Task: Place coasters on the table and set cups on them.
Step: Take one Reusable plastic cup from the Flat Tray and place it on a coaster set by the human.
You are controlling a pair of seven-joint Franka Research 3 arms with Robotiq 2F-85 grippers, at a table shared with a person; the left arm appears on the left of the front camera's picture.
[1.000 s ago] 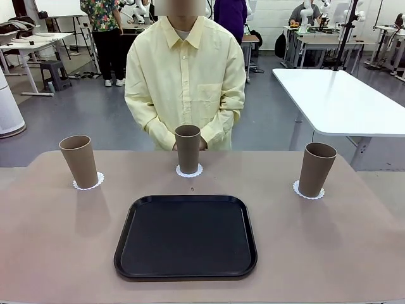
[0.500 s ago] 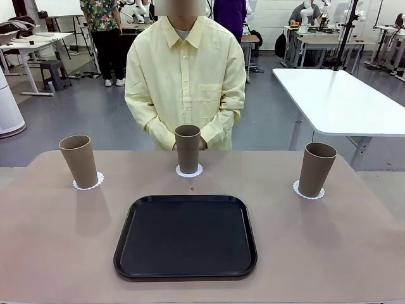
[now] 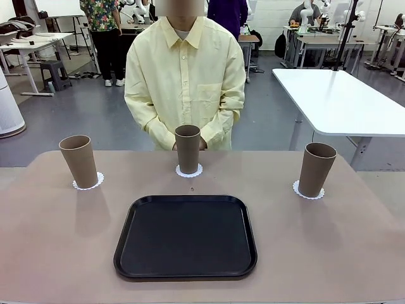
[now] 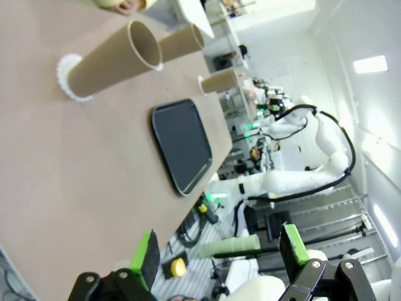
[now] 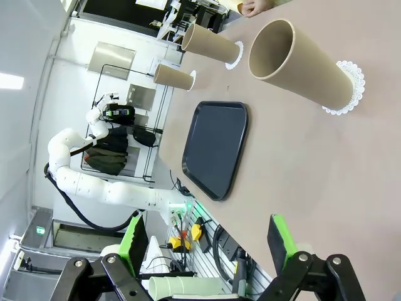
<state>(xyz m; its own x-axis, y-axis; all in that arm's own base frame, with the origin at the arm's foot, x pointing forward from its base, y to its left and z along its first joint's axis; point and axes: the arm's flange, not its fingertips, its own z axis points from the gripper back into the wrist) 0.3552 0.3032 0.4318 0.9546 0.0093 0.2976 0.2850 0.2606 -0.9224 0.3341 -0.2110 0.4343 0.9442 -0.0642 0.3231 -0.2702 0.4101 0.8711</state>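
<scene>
I see three cups [image 3: 188, 148] standing upright along the table's [image 3: 57, 247] far edge, each on its own coaster [image 3: 189, 171]: one toward the left corner, one mid-edge before the person [image 3: 185, 76], one toward the right corner. I judge the setting done. The black tray [image 3: 185, 236] lies bare near my edge. Left gripper [image 4: 219, 257] and right gripper [image 5: 207, 241] hang back, jaws apart, empty. Beige top, grey floor, a white table [image 3: 342, 98] beyond.
</scene>
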